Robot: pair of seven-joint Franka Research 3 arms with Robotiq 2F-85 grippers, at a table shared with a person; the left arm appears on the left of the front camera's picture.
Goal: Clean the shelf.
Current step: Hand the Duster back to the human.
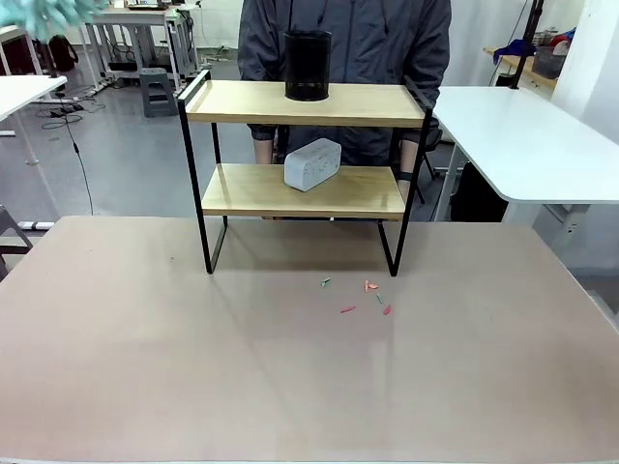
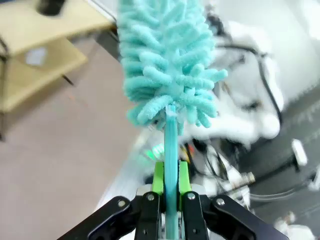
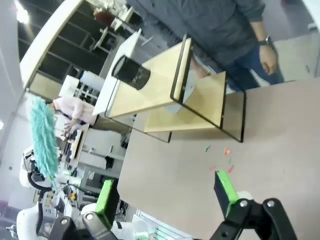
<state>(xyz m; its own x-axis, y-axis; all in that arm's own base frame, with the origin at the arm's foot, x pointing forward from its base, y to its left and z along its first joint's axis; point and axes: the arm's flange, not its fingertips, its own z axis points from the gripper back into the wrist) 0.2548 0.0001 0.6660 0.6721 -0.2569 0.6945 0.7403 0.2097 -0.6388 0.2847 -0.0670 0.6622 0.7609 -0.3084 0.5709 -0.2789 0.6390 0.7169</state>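
Room, front view: workshop floor with white tables behind and a brown tabletop in front.
Shelf, front view: the shelf stands upright at the far middle of the tabletop, all four legs down.
Load: a black cylinder stands on the top board and a grey block lies on the lower one.
Person: a person stands just behind the shelf.
Litter: small coloured scraps lie on the tabletop near the shelf's front right leg.
Duster, front view: a teal duster shows at the top left corner, well apart from the shelf.
Left wrist view: the left gripper is clamped on the duster's thin teal handle, with the fluffy head above it. The shelf is far off at the upper left.
Right wrist view: the right gripper is spread wide with nothing between its pads, above the tabletop and short of the shelf.
Handling: the shelf looks stiff but light, so it would likely slide or tip under a hard push. The thin black frame post is the likeliest place to steady it.
Risk: the loose cylinder and block could be swept off, though the soft duster head should yield around them.
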